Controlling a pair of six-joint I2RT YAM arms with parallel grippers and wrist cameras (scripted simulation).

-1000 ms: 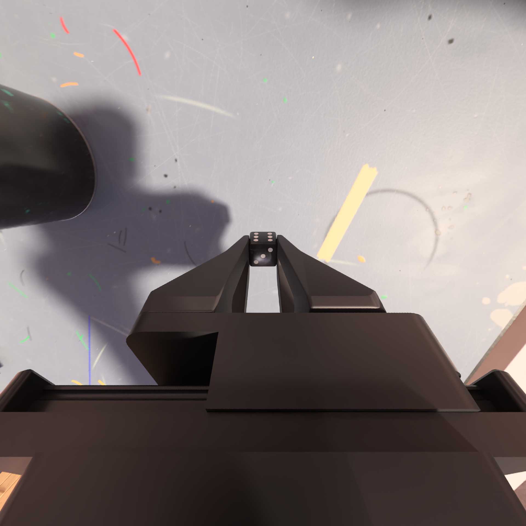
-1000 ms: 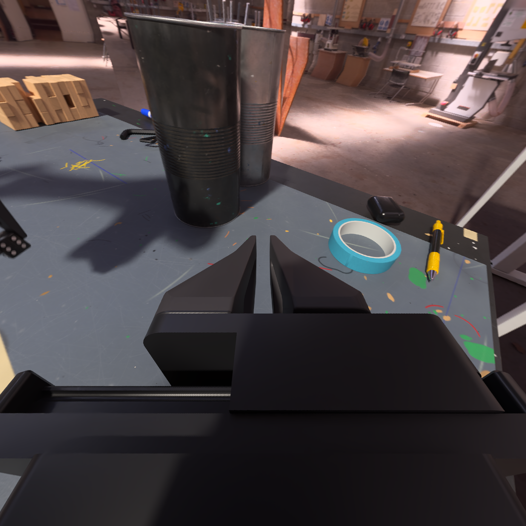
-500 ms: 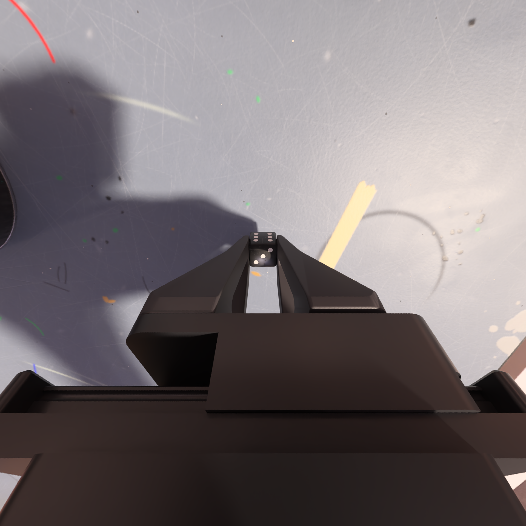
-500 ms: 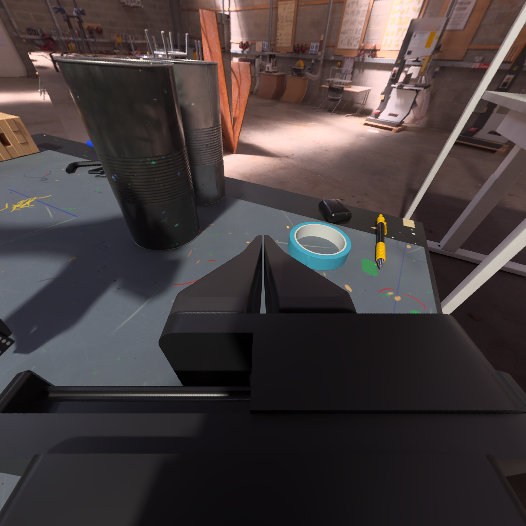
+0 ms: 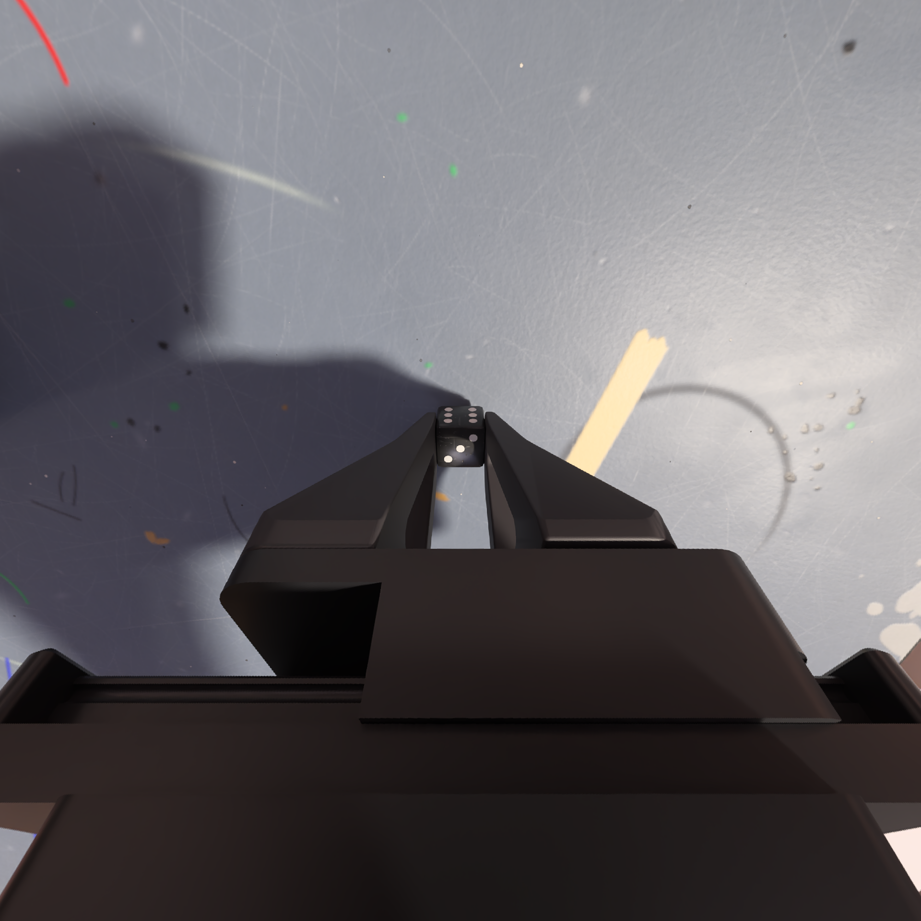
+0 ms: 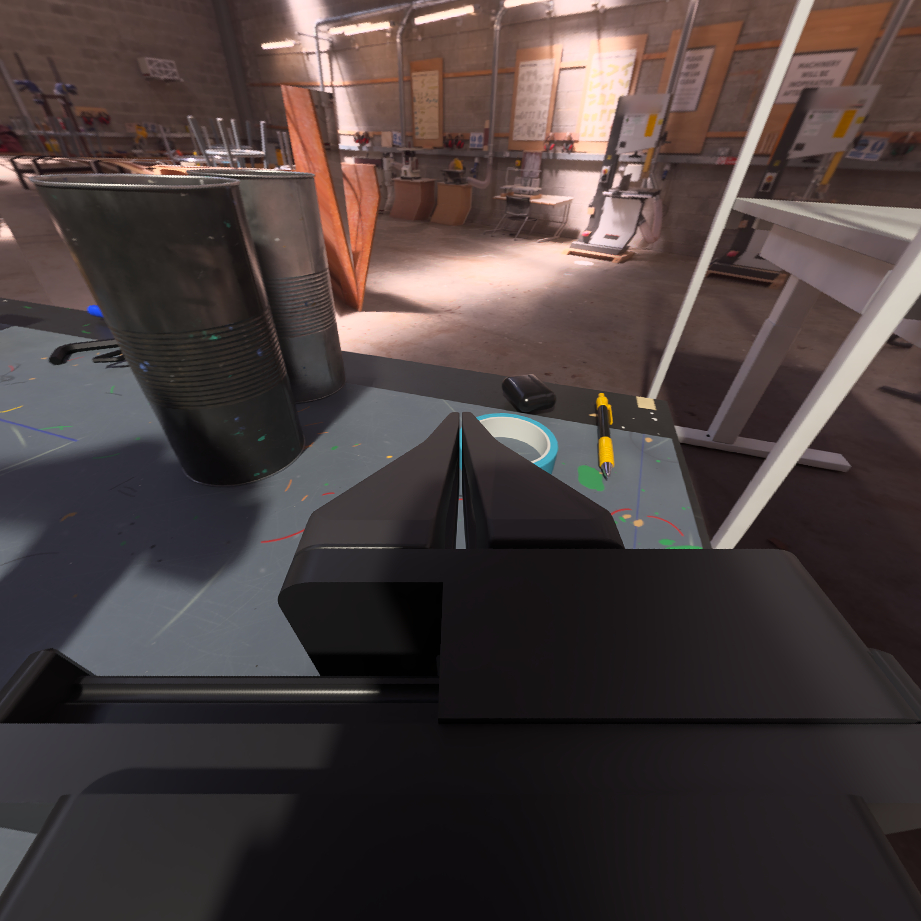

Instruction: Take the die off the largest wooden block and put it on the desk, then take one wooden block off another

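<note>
My left gripper (image 5: 460, 423) is shut on a small black die (image 5: 459, 437) with white pips, held between the fingertips close above the grey desk (image 5: 548, 199). Its shadow lies just to the left, nearly meeting the die. My right gripper (image 6: 459, 418) is shut and empty, above the desk (image 6: 149, 573) near the right end. No wooden blocks show in either view now.
Two tall metal cans (image 6: 174, 324) (image 6: 294, 284) stand left of my right gripper. A blue tape roll (image 6: 523, 441), a black case (image 6: 528, 392) and a yellow pen (image 6: 604, 436) lie by the far right edge. A strip of tan tape (image 5: 618, 398) lies beside the die.
My left gripper has come lower toward the desk with the die still held. My right gripper has closed fully and swung right and up; the wooden blocks and the left gripper left its view.
</note>
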